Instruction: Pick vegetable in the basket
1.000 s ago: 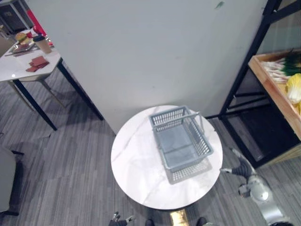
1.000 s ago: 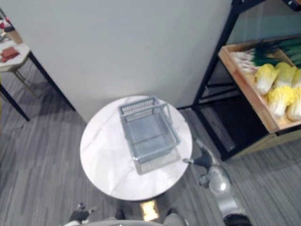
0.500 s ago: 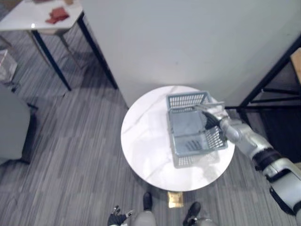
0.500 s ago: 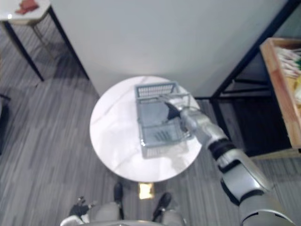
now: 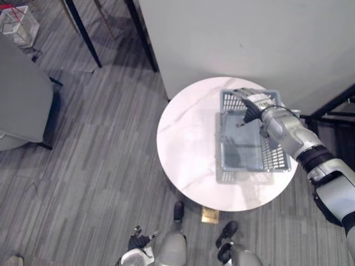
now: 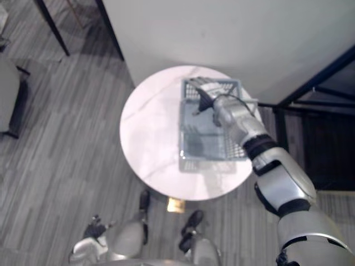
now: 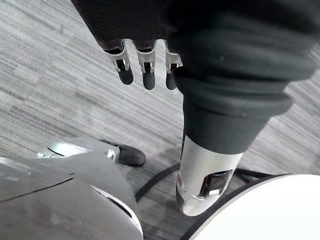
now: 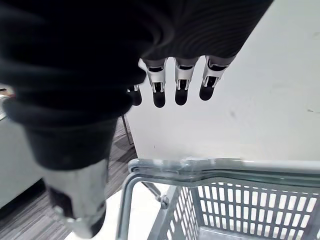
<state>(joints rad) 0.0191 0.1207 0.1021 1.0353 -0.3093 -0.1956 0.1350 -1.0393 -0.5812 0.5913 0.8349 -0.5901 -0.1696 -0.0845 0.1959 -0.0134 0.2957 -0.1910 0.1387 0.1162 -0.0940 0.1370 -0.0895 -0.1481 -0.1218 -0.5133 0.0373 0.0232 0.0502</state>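
Grey wood-grain floor (image 5: 100, 166) spread below a plain white wall (image 5: 249, 33). Against the wall stood a round white marble worktop (image 5: 188, 133). The grey mesh basket (image 5: 274, 158) sat on the worktop's right half, its far end close to the wall. The right arm reached in from the right, and the right hand (image 5: 252, 104) hovered over the basket's far end, its fingers (image 8: 181, 95) straight and loose, closed round nothing and clear of the rim. The left hand (image 7: 148, 75) hung low beside the robot, fingers relaxed toward the floor, holding nothing.
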